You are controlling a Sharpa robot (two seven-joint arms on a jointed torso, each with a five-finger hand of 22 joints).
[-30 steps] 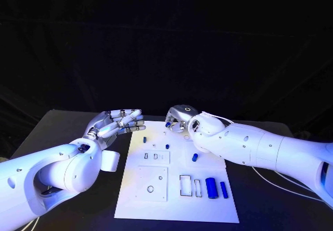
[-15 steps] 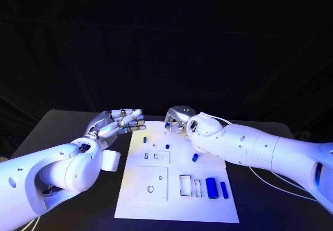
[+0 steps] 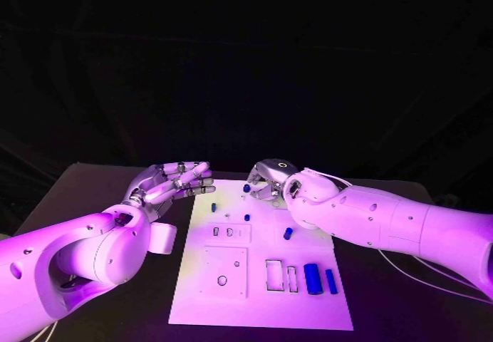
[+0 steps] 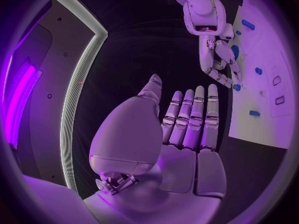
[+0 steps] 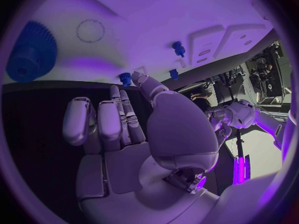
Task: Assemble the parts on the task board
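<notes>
Right hand (image 3: 272,182) hovered at the task board's (image 3: 308,303) far edge, fingers curled down, holding nothing visible. A small blue part (image 5: 126,78) lay just off its fingertips. Likely the release step; next, leave that part. Left hand (image 3: 174,182) hung beside the board, fingers spread, holding nothing.

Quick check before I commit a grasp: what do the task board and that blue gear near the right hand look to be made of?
The task board looks like matte white plastic or painted plate: flat, even, without glare, with crisp cut-outs. The blue gear looks like moulded or printed plastic: solid uniform colour, dull sheen, fine regular teeth. Neither can be confirmed by sight.
</notes>
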